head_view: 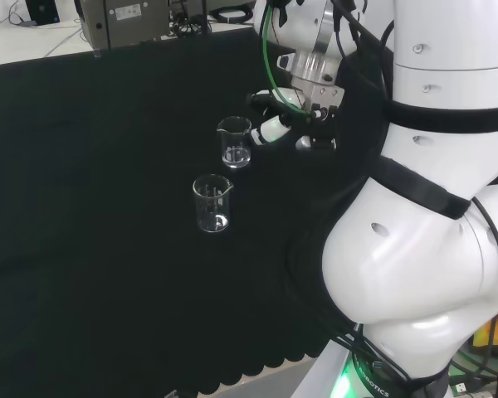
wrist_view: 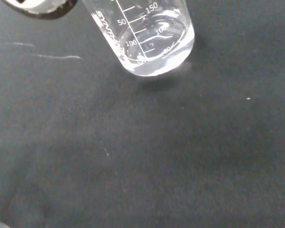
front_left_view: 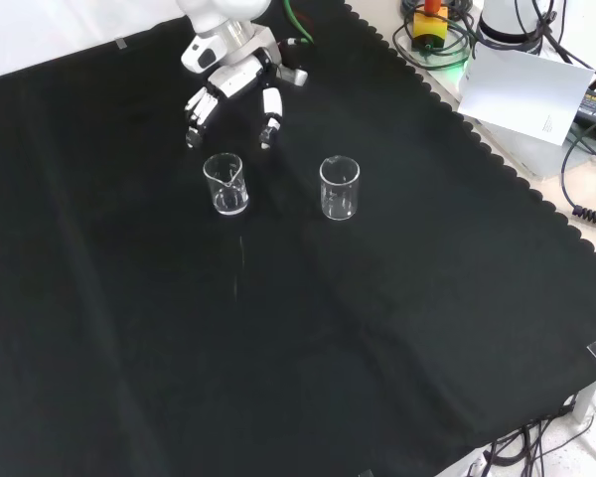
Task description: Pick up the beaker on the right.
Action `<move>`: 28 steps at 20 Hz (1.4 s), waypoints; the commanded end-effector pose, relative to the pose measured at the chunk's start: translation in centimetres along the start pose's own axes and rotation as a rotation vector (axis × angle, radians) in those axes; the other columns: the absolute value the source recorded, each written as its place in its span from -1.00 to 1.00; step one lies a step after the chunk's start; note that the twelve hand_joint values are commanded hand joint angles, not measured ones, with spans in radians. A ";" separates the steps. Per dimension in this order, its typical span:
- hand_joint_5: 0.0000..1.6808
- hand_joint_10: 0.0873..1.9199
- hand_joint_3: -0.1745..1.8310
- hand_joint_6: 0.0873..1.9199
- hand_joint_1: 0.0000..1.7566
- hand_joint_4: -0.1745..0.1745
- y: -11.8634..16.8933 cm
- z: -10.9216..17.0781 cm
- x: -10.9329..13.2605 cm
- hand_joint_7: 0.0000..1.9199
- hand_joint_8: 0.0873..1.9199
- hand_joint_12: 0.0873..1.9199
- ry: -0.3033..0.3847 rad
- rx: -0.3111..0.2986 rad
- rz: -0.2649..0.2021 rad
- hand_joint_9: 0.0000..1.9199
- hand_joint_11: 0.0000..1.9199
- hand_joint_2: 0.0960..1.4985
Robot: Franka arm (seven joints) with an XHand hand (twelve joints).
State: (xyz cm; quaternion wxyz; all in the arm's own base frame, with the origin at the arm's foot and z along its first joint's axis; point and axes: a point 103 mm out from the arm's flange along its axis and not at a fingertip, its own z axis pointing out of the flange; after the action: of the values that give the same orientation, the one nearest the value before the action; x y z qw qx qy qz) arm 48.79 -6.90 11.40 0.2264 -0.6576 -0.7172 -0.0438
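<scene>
Two clear glass beakers stand upright on the black cloth. In the front view they are side by side, the left beaker [front_left_view: 225,184] and the right beaker [front_left_view: 339,187]. In the head view the farther beaker [head_view: 234,143] is the front view's left one, and the nearer beaker [head_view: 212,203] is the other. The hand [front_left_view: 233,84] hovers just behind the left beaker, its fingers spread and pointing down, holding nothing. In the head view the hand [head_view: 295,120] is right of the farther beaker, close but apart. The wrist view has a graduated beaker [wrist_view: 149,38] close by.
The arm's white links [head_view: 448,166] stand at the head view's right. A grey equipment box [head_view: 133,21] sits beyond the cloth's far edge. In the front view the scalloped cloth edge [front_left_view: 497,159] runs at the right, with a white sheet [front_left_view: 521,89] and cables beyond it.
</scene>
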 end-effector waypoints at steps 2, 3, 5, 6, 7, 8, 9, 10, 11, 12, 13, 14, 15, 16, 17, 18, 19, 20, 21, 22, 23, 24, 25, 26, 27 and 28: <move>-0.62 -0.35 -0.28 -1.00 -0.13 -0.10 1.0 1.2 -1.2 -0.78 -0.36 0.44 0.100 -0.047 -0.027 -0.62 -0.89 -0.29; -0.62 -0.35 -0.28 -1.00 -0.13 -0.10 1.1 1.4 -1.3 -0.78 -0.36 0.44 0.113 -0.045 -0.032 -0.62 -0.89 -0.29; -0.61 -0.37 -0.26 -1.00 -0.12 -0.11 1.4 1.9 -1.7 -0.77 -0.37 0.44 0.134 -0.045 -0.045 -0.61 -0.88 -0.32; -0.61 -0.37 -0.25 -1.00 -0.12 -0.11 1.5 2.1 -1.8 -0.77 -0.37 0.44 0.136 -0.045 -0.051 -0.61 -0.88 -0.33; -0.61 -0.38 -0.25 -1.00 -0.12 -0.11 1.7 2.5 -1.8 -0.78 -0.38 0.44 0.137 -0.043 -0.052 -0.62 -0.88 -0.33; -0.61 -0.38 -0.25 -1.00 -0.11 -0.11 1.9 2.8 -1.9 -0.79 -0.38 0.44 0.147 -0.045 -0.054 -0.63 -0.88 -0.34; -0.61 -0.38 -0.25 -1.00 -0.11 -0.11 2.0 3.1 -2.1 -0.80 -0.39 0.44 0.156 -0.047 -0.059 -0.63 -0.88 -0.34; -0.61 -0.39 -0.25 -1.00 -0.11 -0.11 2.2 3.4 -2.0 -0.81 -0.39 0.44 0.156 -0.048 -0.064 -0.64 -0.88 -0.35; -0.61 -0.39 -0.25 -1.00 -0.10 -0.11 2.5 3.8 -1.9 -0.81 -0.39 0.43 0.163 -0.050 -0.071 -0.64 -0.88 -0.35; -0.61 -0.39 -0.25 -1.00 -0.10 -0.11 2.7 4.1 -1.9 -0.81 -0.39 0.43 0.171 -0.050 -0.079 -0.63 -0.88 -0.36; -0.61 -0.38 -0.25 -1.00 -0.10 -0.11 2.8 4.3 -2.0 -0.80 -0.39 0.43 0.177 -0.052 -0.084 -0.63 -0.88 -0.36; -0.61 -0.38 -0.25 -1.00 -0.09 -0.11 3.0 4.5 -2.0 -0.80 -0.39 0.43 0.180 -0.052 -0.091 -0.63 -0.87 -0.36; -0.61 -0.38 -0.24 -1.00 -0.09 -0.11 3.1 4.7 -2.0 -0.79 -0.38 0.43 0.181 -0.053 -0.095 -0.62 -0.87 -0.37; -0.61 -0.38 -0.24 -1.00 -0.09 -0.11 3.3 4.8 -1.9 -0.78 -0.38 0.43 0.188 -0.056 -0.098 -0.61 -0.87 -0.37; -0.61 -0.38 -0.24 -1.00 -0.09 -0.11 3.5 4.9 -1.7 -0.77 -0.38 0.43 0.198 -0.054 -0.102 -0.61 -0.87 -0.37; -0.61 -0.38 -0.24 -1.00 -0.08 -0.11 3.7 5.0 -1.7 -0.77 -0.38 0.43 0.203 -0.053 -0.105 -0.61 -0.87 -0.38; -0.61 -0.38 -0.24 -1.00 -0.08 -0.11 3.9 5.1 -1.7 -0.76 -0.37 0.43 0.215 -0.055 -0.108 -0.60 -0.87 -0.38; -0.61 -0.38 -0.24 -1.00 -0.08 -0.11 4.1 5.1 -1.7 -0.76 -0.37 0.43 0.224 -0.061 -0.113 -0.60 -0.87 -0.38; -0.60 -0.38 -0.24 -1.00 -0.08 -0.11 4.3 5.1 -1.6 -0.76 -0.37 0.43 0.235 -0.070 -0.117 -0.60 -0.87 -0.39; -0.60 -0.38 -0.24 -1.00 -0.07 -0.12 4.5 5.1 -1.6 -0.75 -0.37 0.43 0.251 -0.077 -0.121 -0.60 -0.87 -0.39; -0.60 -0.39 -0.24 -1.00 -0.07 -0.12 4.7 5.1 -1.6 -0.75 -0.37 0.43 0.265 -0.080 -0.127 -0.60 -0.87 -0.39; -0.60 -0.39 -0.23 -1.00 -0.07 -0.12 4.8 5.1 -1.6 -0.75 -0.37 0.43 0.273 -0.082 -0.135 -0.60 -0.87 -0.39; -0.60 -0.39 -0.23 -1.00 -0.07 -0.12 4.9 5.2 -1.5 -0.75 -0.37 0.43 0.277 -0.091 -0.138 -0.60 -0.87 -0.39; -0.60 -0.39 -0.24 -1.00 -0.09 -0.12 5.0 5.2 -1.5 -0.75 -0.37 0.43 0.285 -0.097 -0.139 -0.59 -0.87 -0.40; -0.60 -0.39 -0.24 -1.00 -0.10 -0.12 5.1 5.3 -1.4 -0.75 -0.37 0.43 0.296 -0.102 -0.142 -0.59 -0.87 -0.41; -0.60 -0.38 -0.25 -1.00 -0.12 -0.12 5.2 5.4 -1.4 -0.74 -0.36 0.43 0.302 -0.106 -0.151 -0.58 -0.87 -0.42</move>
State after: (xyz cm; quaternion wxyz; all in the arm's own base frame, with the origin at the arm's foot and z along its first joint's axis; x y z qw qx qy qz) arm 52.07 -5.95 5.07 0.2865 -0.6075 -0.7200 -0.1744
